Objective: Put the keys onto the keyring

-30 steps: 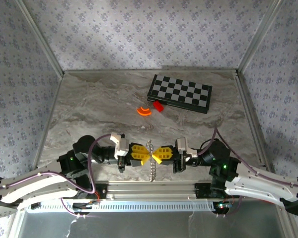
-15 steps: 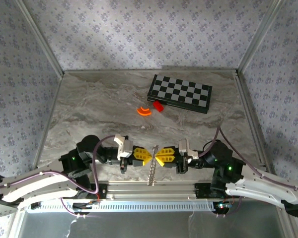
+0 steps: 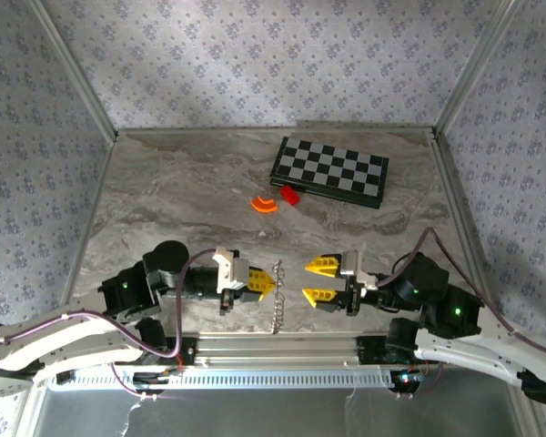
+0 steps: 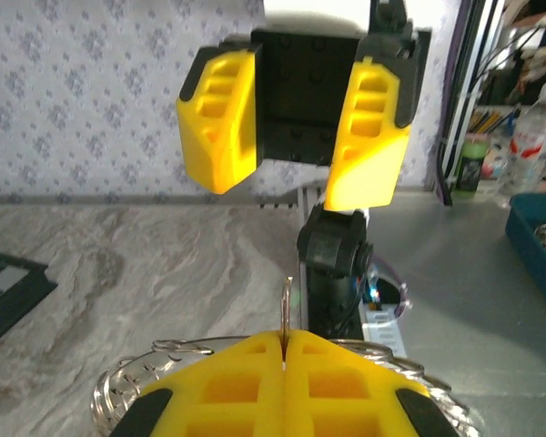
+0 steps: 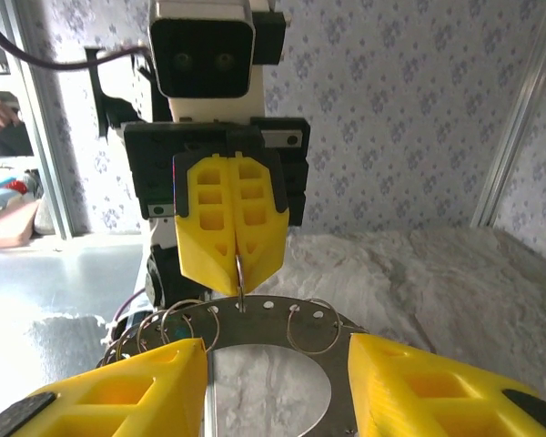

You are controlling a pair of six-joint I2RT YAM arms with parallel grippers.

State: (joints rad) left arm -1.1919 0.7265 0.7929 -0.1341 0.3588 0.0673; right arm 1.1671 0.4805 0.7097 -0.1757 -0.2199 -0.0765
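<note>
Left end effector sits near the worktop's near edge, centre-left, pointing right. Its yellow fingers are clenched on one thin wire ring of the keyring. In the right wrist view the keyring is a flat metal hoop with small holes along its rim and several wire rings looped through them. It hangs below the clenched fingertips, and the gripped ring passes through a hole at its top. From above, the keyring shows edge-on as a thin silvery line running near to far, between the two end effectors.

Right end effector faces the left one from the right, apart from the keyring and touching nothing. It is released, with a wide gap between the fingers and nothing in it.

No key can be seen on any ring.

Far side, right of centre: checkerboard lies flat. Red block is just beside its near-left corner, with the orange arc just left of the block.
</note>
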